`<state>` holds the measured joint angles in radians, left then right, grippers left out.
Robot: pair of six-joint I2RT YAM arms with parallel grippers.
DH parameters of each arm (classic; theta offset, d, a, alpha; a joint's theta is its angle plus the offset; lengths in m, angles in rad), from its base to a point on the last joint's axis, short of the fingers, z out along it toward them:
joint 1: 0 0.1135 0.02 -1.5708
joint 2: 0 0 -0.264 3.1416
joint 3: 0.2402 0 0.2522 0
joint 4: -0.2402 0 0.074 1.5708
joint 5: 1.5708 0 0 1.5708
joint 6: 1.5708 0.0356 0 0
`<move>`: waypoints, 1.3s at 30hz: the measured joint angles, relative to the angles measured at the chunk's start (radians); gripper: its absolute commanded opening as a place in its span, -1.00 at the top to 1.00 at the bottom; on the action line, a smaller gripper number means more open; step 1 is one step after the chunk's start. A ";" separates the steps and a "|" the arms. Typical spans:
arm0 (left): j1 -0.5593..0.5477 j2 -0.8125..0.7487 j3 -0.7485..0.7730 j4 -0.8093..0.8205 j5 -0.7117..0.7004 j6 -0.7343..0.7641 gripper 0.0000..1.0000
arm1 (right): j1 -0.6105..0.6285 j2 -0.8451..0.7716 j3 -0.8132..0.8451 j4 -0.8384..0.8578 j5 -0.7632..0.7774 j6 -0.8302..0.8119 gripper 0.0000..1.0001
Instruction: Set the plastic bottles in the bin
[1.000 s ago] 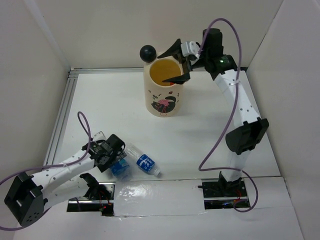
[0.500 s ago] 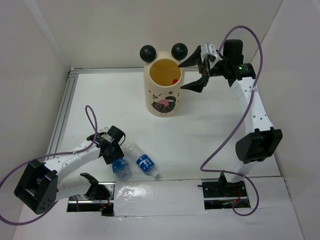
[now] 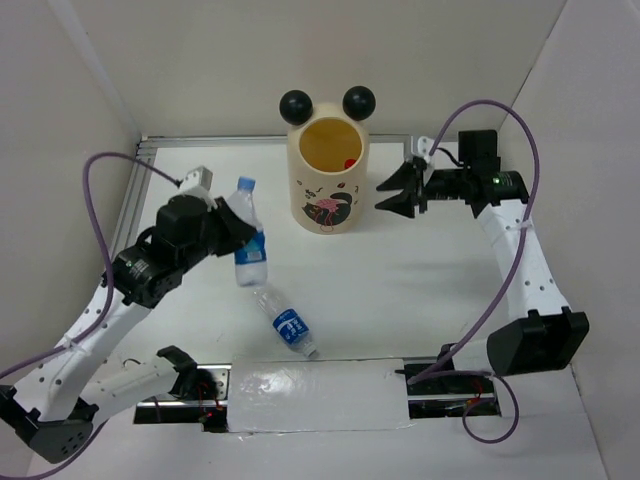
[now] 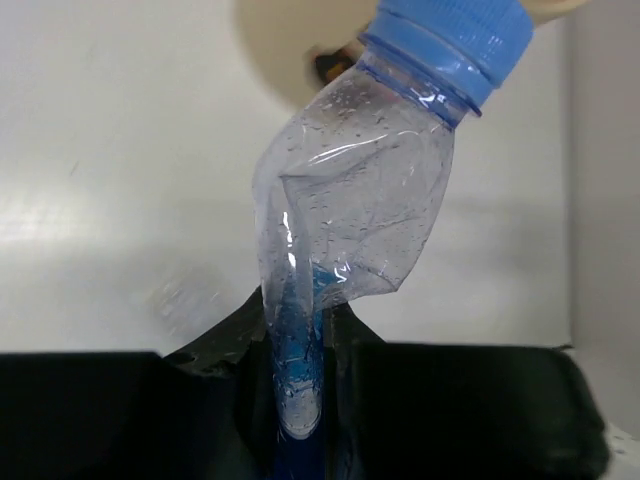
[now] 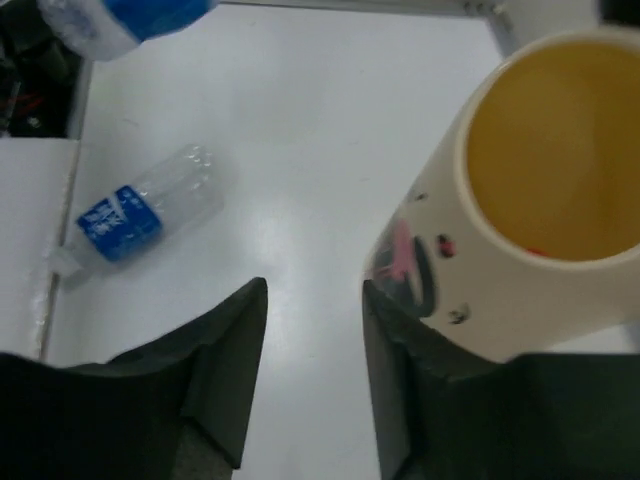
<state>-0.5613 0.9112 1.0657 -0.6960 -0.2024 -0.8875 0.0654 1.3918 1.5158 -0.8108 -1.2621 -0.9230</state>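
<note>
My left gripper [image 3: 238, 238] is shut on a clear plastic bottle [image 3: 248, 235] with a blue cap and label. It holds the bottle in the air, left of the bin [image 3: 326, 205], cap tilted up. In the left wrist view the crushed bottle [image 4: 350, 210] is pinched between the jaws of the left gripper [image 4: 297, 325]. A second blue-labelled bottle [image 3: 285, 325] lies on the table near the front; it also shows in the right wrist view [image 5: 140, 212]. My right gripper [image 3: 388, 195] hangs right of the bin, open and narrowed, nothing between its fingers [image 5: 235, 340]. The cream bin [image 5: 520, 300] holds something red.
An aluminium rail [image 3: 125, 230] runs along the table's left edge. White walls close in the left, back and right sides. A shiny taped strip [image 3: 310, 390] lies along the front edge between the arm bases.
The left gripper shut on the bottle at the front left and lifted it up and toward the bin. The right gripper drew back from the bin's rim to the right and narrowed its jaws.
</note>
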 measured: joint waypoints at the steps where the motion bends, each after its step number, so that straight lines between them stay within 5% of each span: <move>1: 0.000 0.017 0.047 0.040 0.018 0.034 0.88 | 0.008 -0.029 -0.042 -0.013 0.028 -0.017 0.48; 2: -0.002 0.038 0.093 0.098 0.035 0.077 0.88 | 0.015 -0.055 -0.085 -0.013 0.049 -0.016 0.86; 3: -0.005 0.063 0.135 0.148 0.053 0.109 0.88 | 0.023 -0.089 -0.146 -0.009 0.076 -0.014 0.90; 9: -0.036 0.396 0.445 0.527 0.112 0.327 0.88 | 0.037 -0.227 -0.415 -0.003 0.188 0.019 0.73; 19: -0.107 0.689 0.476 1.090 0.061 0.701 0.96 | -0.018 -0.320 -0.530 -0.002 0.261 0.019 0.59; 21: -0.108 0.718 0.475 1.175 0.042 0.754 0.93 | -0.037 -0.328 -0.536 -0.002 0.261 0.013 0.29; 22: -0.110 0.741 0.475 1.230 0.022 0.789 0.85 | -0.044 -0.330 -0.541 -0.003 0.261 0.014 -0.28; 23: -0.110 0.744 0.475 1.235 0.018 0.793 0.85 | -0.051 -0.332 -0.545 -0.005 0.261 0.008 -0.28; 25: -0.112 0.776 0.481 1.281 -0.009 0.838 0.60 | -0.061 -0.332 -0.549 -0.010 0.261 0.005 -0.92; 26: -0.116 0.793 0.481 1.303 -0.023 0.862 0.48 | -0.066 -0.331 -0.549 -0.013 0.262 0.000 -1.00; 30: -0.130 0.863 0.481 1.356 -0.064 0.917 0.11 | -0.070 -0.328 -0.549 -0.013 0.259 -0.018 -1.00; 33: -0.134 0.903 0.481 1.356 -0.079 0.942 -0.53 | -0.070 -0.305 -0.546 -0.014 0.253 -0.013 -1.00; 36: -0.142 0.925 0.481 1.360 -0.097 0.953 -0.86 | -0.070 -0.261 -0.531 -0.039 0.246 -0.039 -1.00; 39: -0.149 0.925 0.481 1.366 -0.112 0.965 -0.95 | -0.055 -0.208 -0.508 -0.092 0.237 -0.106 -0.82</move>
<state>-0.7101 1.8366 1.5467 0.6704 -0.3141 0.0772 0.0101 1.1839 1.0077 -0.9024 -1.0256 -1.0286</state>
